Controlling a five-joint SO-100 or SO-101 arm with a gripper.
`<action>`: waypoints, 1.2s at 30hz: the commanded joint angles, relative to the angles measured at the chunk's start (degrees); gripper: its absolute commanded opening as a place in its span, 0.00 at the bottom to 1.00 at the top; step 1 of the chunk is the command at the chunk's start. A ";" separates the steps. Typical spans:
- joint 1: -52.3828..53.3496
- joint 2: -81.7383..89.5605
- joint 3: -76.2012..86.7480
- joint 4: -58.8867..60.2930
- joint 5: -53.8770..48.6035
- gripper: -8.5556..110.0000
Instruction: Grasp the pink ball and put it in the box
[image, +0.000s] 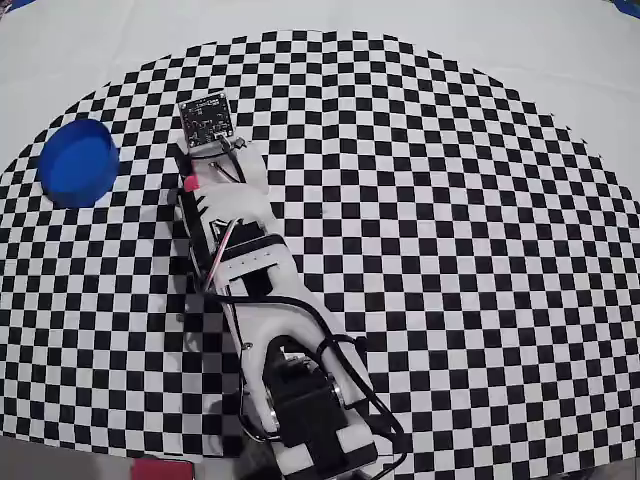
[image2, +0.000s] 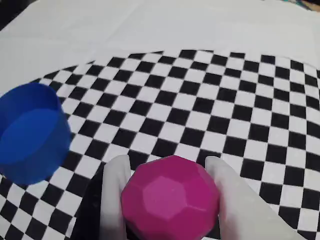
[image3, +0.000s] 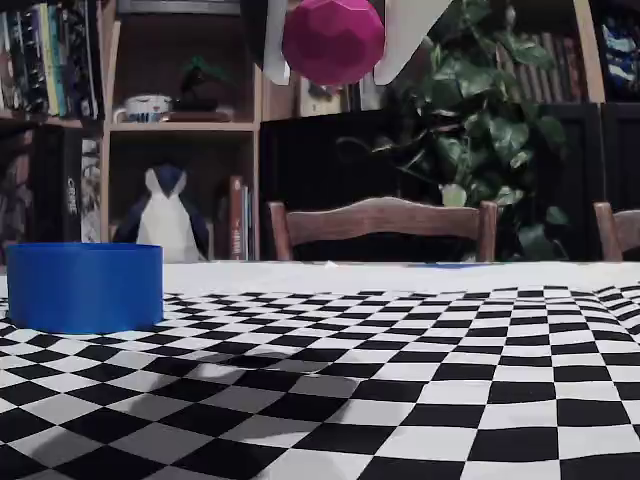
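The pink ball (image2: 170, 197) is a faceted magenta sphere, and my gripper (image2: 167, 165) is shut on it, with a white finger (image2: 114, 200) pressing on each side. In the fixed view the pink ball (image3: 333, 40) hangs high above the table in the gripper (image3: 330, 78), up and to the right of the box (image3: 85, 287). The box (image: 77, 161) is a round blue container at the far left of the checkered cloth. In the overhead view only a sliver of the pink ball (image: 189, 184) shows beside the wrist. The box (image2: 30, 132) sits ahead and to the left in the wrist view.
The arm (image: 255, 300) stretches from its base at the bottom edge toward the upper left, over the checkered cloth (image: 420, 230). Beyond the table stand a wooden chair (image3: 385, 225), bookshelves with a toy penguin (image3: 166, 215) and a leafy plant (image3: 490, 120).
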 joint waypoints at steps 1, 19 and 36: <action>-1.05 2.20 -0.18 -0.79 -0.35 0.07; -6.06 2.55 -0.26 -1.32 -0.35 0.07; -13.97 2.46 -0.26 -1.32 -0.35 0.07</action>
